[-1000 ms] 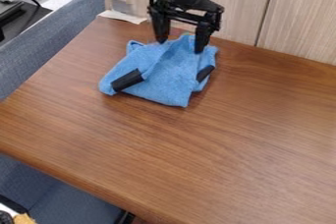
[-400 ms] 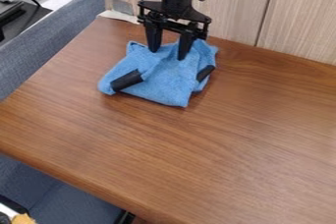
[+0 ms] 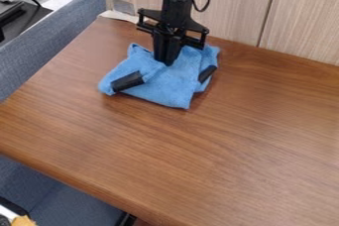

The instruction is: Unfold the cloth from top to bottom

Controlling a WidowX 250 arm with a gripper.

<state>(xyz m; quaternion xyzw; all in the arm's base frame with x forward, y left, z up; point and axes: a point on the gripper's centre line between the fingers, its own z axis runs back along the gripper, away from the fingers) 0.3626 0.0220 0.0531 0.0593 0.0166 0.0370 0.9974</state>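
The blue cloth (image 3: 162, 85) lies bunched and folded over itself at the far, left-of-centre part of the wooden table (image 3: 192, 160). One black patch (image 3: 127, 81) shows on its left side, another (image 3: 207, 74) on its right. At the cloth's far middle, the gripper (image 3: 167, 63) points down into the folds, its fingers together and, as far as can be judged, clamped on a pinch of cloth. Beyond the far edge stands a pale wood-grain panel (image 3: 232, 17).

The step in hand looks to be taking hold of the top layer, with the unfolding itself yet to be done. The next move calls for a modest lift, then a pull toward the near side, laying that layer down before letting go. If the pinch has caught lower layers too, the whole bundle could slide instead of opening.
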